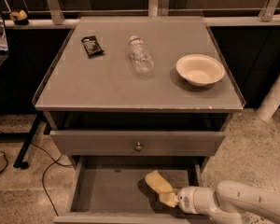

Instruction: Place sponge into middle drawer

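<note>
The middle drawer (107,190) is pulled open at the bottom of the cabinet, and its flat grey floor shows. The pale yellow sponge (155,179) is inside it, at the right of the floor, casting a shadow on it. My gripper (168,198) reaches in from the lower right on a white arm (242,202). It is shut on the near end of the sponge. The sponge slants up and to the left from the fingers. I cannot tell whether it touches the floor.
A closed drawer front with a round metal knob (138,146) sits just above the open drawer. On the cabinet top (98,85) lie a dark snack packet (92,45), a clear plastic bottle (139,55) and a white bowl (200,69). Cables (46,171) run over the floor at the left.
</note>
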`<action>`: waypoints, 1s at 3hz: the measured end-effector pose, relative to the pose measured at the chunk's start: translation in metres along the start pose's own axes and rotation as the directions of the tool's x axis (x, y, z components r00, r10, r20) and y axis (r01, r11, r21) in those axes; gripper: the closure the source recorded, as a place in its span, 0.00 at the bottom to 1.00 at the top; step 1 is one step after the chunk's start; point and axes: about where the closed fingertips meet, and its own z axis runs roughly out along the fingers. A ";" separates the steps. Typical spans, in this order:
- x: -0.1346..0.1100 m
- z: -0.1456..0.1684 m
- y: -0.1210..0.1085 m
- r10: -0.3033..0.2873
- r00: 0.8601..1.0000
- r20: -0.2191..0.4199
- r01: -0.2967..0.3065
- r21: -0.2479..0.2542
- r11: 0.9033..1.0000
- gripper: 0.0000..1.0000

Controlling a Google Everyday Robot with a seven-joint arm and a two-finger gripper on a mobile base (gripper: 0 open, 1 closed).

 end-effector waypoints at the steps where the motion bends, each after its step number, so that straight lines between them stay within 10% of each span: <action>1: 0.006 0.009 -0.013 0.026 0.999 -0.021 -0.026 0.014 1.000 1.00; 3: 0.012 0.015 -0.022 0.042 0.998 -0.039 -0.041 0.021 0.999 0.81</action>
